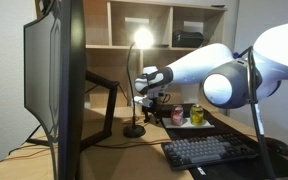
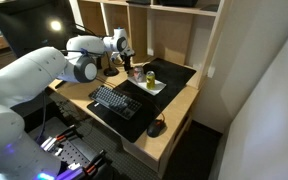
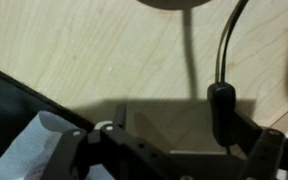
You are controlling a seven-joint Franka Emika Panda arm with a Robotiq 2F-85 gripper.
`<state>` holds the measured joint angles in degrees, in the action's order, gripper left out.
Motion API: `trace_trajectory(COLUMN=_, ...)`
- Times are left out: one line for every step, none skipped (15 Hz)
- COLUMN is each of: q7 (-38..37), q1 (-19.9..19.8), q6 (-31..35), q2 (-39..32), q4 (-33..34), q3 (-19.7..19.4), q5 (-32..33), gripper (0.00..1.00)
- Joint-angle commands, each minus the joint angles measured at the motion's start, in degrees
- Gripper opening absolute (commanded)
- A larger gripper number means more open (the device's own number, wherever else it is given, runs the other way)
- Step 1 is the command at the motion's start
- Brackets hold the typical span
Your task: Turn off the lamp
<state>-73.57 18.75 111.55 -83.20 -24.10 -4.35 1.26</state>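
Observation:
The lamp is lit; its thin stem curves down to a small round base on the wooden desk. My gripper hangs just right of the stem, above the desk, and also shows in an exterior view. In the wrist view the lamp's base lies at the top edge. A black cord runs from there down to a black inline switch. My gripper is open, and the switch lies between the fingers, close to the right finger. Nothing is gripped.
A big monitor on a black arm stands left of the lamp. On a dark mat are a keyboard and a tray with two cans; a mouse is on the wood beside it. Shelves stand behind. White paper lies by the left finger.

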Motion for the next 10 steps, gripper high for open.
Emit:
trace_trajectory(q7=-0.4, q1=-1.4, q6=-3.0, q2=0.1, q4=-3.2, q3=2.0, q5=-2.6, gripper=1.0)
trace_trajectory(q7=-0.6, q1=-1.7, q6=-3.2, q2=-0.1, q4=-3.1, q3=2.5, q5=-3.4, gripper=1.0)
trace_trajectory(q7=-0.8, q1=-1.9, q6=-3.3, q2=-0.3, q4=-3.0, q3=2.6, q5=-3.9, gripper=1.0)
trace_trajectory(q7=-1.3, q1=-2.0, q6=-3.6, q2=-0.4, q4=-3.1, q3=2.6, q5=-4.3, gripper=1.0)
trace_trajectory(q7=-1.5, q1=-2.2, q6=-3.7, q2=-0.6, q4=-3.0, q3=2.6, q5=-4.8, gripper=1.0)
trace_trajectory(q7=-2.0, q1=-2.2, q6=-4.1, q2=-0.7, q4=-3.0, q3=2.4, q5=-4.9, gripper=1.0)
trace_trajectory(q7=-2.8, q1=-2.2, q6=-4.1, q2=-0.9, q4=-2.8, q3=2.1, q5=-4.9, gripper=1.0)
trace_trajectory(q7=-3.3, q1=-1.9, q6=-3.8, q2=-1.4, q4=-2.6, q3=1.5, q5=-4.5, gripper=1.0)
trace_trajectory(q7=-3.8, q1=-1.6, q6=-4.1, q2=-1.6, q4=-2.6, q3=1.2, q5=-4.1, gripper=1.0)
trace_trajectory(q7=-4.4, q1=-1.5, q6=-4.3, q2=-1.9, q4=-2.7, q3=1.1, q5=-4.0, gripper=1.0)
